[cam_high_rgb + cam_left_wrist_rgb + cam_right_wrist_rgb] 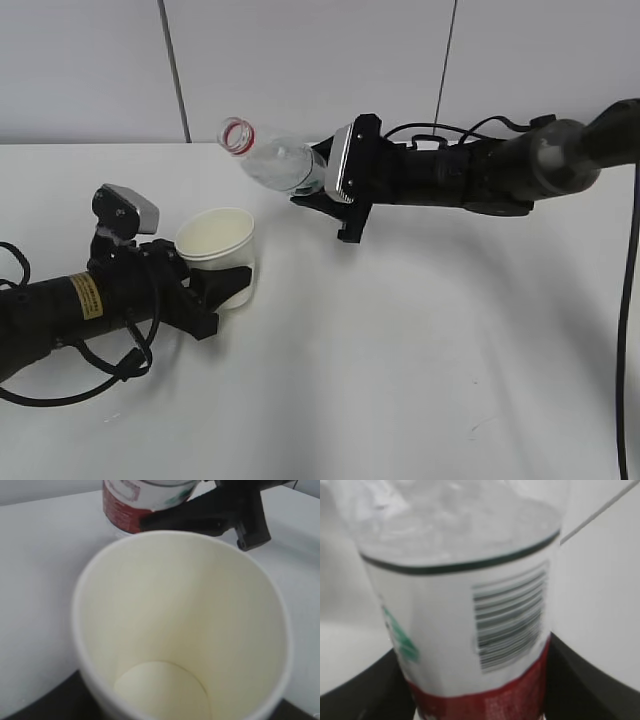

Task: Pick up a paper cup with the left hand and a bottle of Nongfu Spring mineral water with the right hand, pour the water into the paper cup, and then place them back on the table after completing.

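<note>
Gripping a tilted bottle (275, 160) above the table (420, 350), right hand (318, 180), left hand (222, 287) clasping paper cup (216, 250)

It looks like a robot lab; a big white table (420, 360), a plain grey panel wall (300, 60) at 12 o'clock.

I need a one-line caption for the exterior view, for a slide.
Right tool tilts an uncapped water bottle above the paper cup held by the left tool.
</note>
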### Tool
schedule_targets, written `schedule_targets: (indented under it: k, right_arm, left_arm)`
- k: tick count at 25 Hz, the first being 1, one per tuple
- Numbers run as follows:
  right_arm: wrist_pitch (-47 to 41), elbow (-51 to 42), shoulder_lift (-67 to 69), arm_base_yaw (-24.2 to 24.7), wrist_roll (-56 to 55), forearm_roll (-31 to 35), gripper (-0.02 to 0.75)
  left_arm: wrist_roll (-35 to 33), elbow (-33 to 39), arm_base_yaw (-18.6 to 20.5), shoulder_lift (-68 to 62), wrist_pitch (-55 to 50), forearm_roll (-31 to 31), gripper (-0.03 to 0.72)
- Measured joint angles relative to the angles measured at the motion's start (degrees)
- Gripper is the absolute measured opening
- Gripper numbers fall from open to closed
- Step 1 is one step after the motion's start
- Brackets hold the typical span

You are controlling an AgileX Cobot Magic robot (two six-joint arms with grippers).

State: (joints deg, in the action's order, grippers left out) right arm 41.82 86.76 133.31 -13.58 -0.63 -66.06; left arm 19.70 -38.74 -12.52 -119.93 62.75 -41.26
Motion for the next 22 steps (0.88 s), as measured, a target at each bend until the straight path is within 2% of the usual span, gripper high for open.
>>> schedule_targets:
  k: [12,22]
  right_arm:
    - [-5.3,4.39,0.0,-0.43,8.4,-3.07,0.47]
    - [-8.02,4.51,0.0,-0.43,18.41,-3.77,0.47]
  left_arm:
    - [0.0,0.0,0.0,0.0,-0.28,-0.33,0.363]
    - [0.0,0.0,0.0,0.0,-0.67,-0.39,0.361]
